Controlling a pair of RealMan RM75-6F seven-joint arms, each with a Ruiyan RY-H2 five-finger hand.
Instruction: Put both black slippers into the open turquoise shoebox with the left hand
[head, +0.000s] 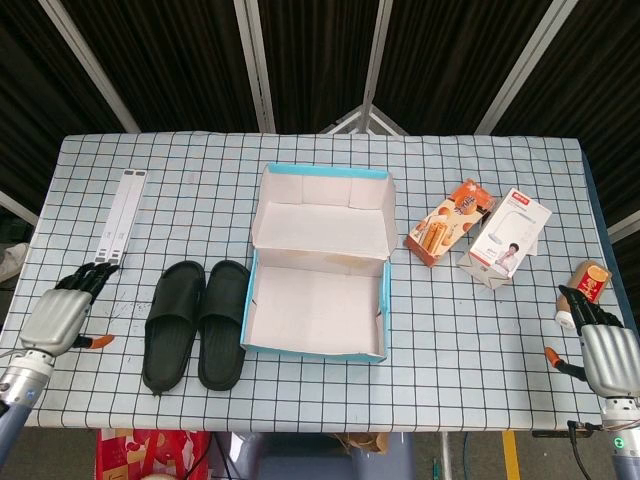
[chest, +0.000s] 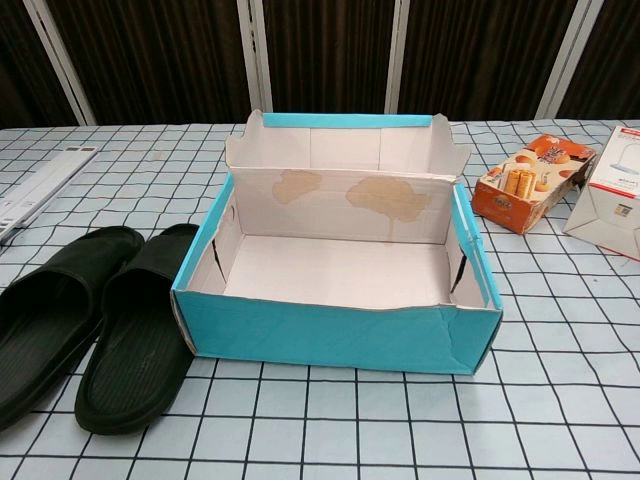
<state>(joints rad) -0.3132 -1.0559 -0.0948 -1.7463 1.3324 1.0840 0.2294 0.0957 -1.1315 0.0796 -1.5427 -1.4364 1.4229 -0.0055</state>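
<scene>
At far left, the left hand (head: 62, 315) hovers empty, fingers spread, reaching; 2 black rubber slippers (head: 195, 322) lie beside the empty turquoise cardboard shoebox (head: 318, 312). Next, probably grasp one. Right hand (head: 605, 350): grip unclear.

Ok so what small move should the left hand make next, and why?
Probably reach right toward the nearer slipper. The left hand hovers open at the table's left edge, apart from both slippers, which lie side by side left of the empty shoebox.
</scene>
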